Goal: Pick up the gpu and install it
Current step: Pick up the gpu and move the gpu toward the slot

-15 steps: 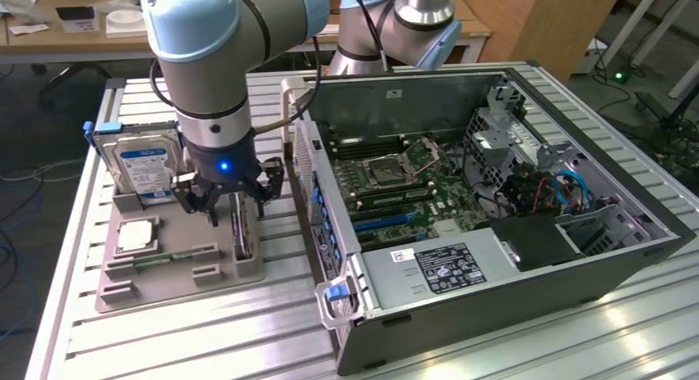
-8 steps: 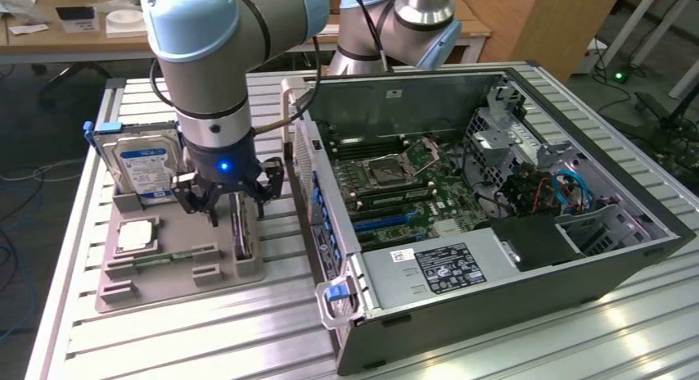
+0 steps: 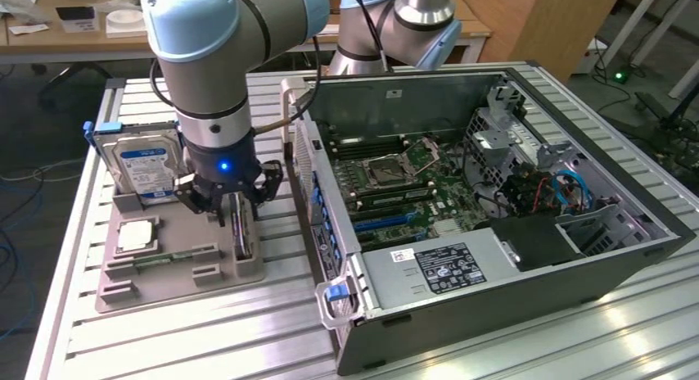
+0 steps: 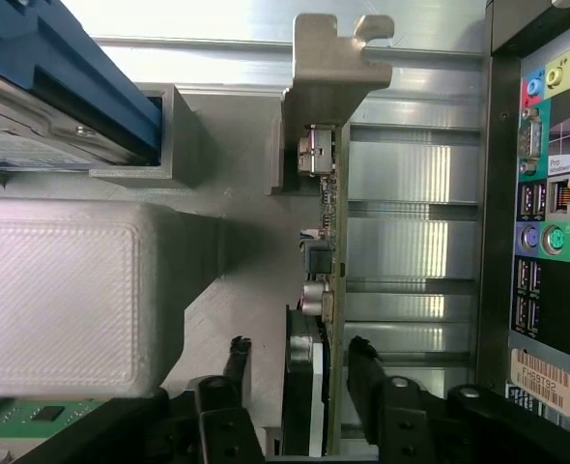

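Grasp step, I judge: gpu (image 3: 241, 235) on edge along the grey holder's (image 3: 164, 286) edge nearest the computer case (image 3: 492, 314), my gripper (image 4: 299, 346) fingers (image 4: 239, 362) spread astride it, wanting an even squeeze.

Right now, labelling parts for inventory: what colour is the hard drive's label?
Blue and white label, best in the exterior view.

Gripper (image 3: 232, 206) sits low right over the gpu (image 3: 241, 237), which stands on edge in the grey holder (image 3: 175, 278) beside the hard drive (image 3: 142, 169). Open PC case (image 3: 525, 298) sits on the exterior view's right.
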